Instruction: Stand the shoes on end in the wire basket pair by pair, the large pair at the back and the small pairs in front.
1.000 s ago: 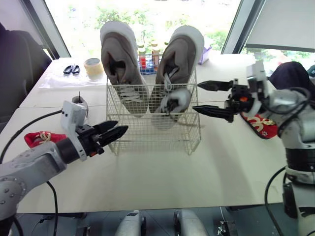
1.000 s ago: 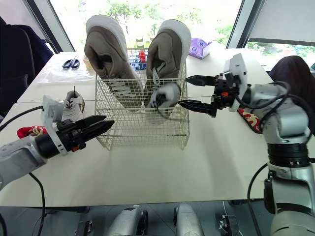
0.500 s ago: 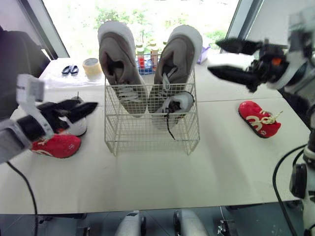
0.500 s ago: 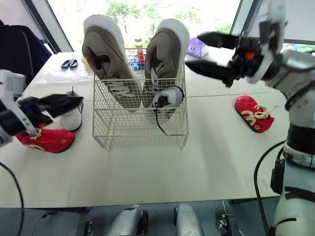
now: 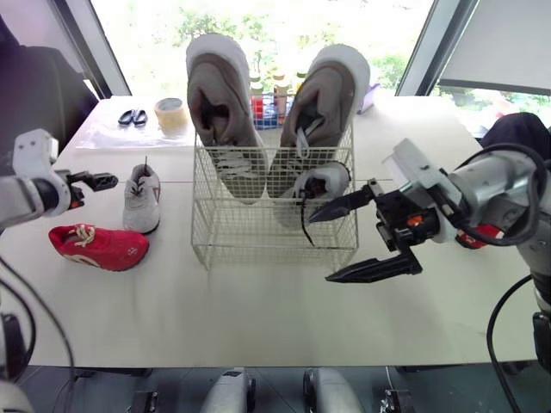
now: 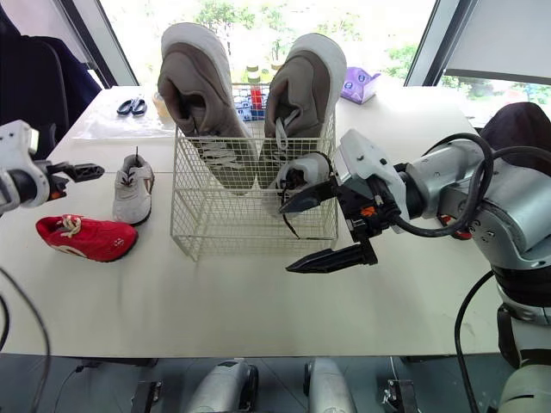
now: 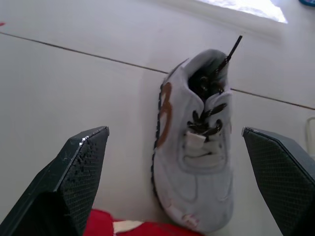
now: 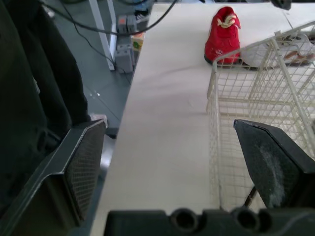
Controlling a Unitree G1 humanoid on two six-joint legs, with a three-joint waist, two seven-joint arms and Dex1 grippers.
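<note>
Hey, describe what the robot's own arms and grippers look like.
Both arms are silver-grey with rounded joint housings, and black cables loop beside them. Each wrist carries a white boxy block. The left gripper and right gripper have long black jaws tapering to points, with textured inner faces. The right wrist shows a small orange mark.

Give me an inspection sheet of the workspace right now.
Surface: white table.
Job's things: wire basket holds large grey pair on end at back, small grey shoe in front; loose grey shoe and red shoe lie on robot's left; second red shoe hidden mostly behind right arm.
Clutter: scissors, tape roll, bottles at far edge.
Claws: left claw open, aimed at loose grey shoe; right claw open before basket.
Cables: black cables off both arms.
Surroundings: window behind.
</note>
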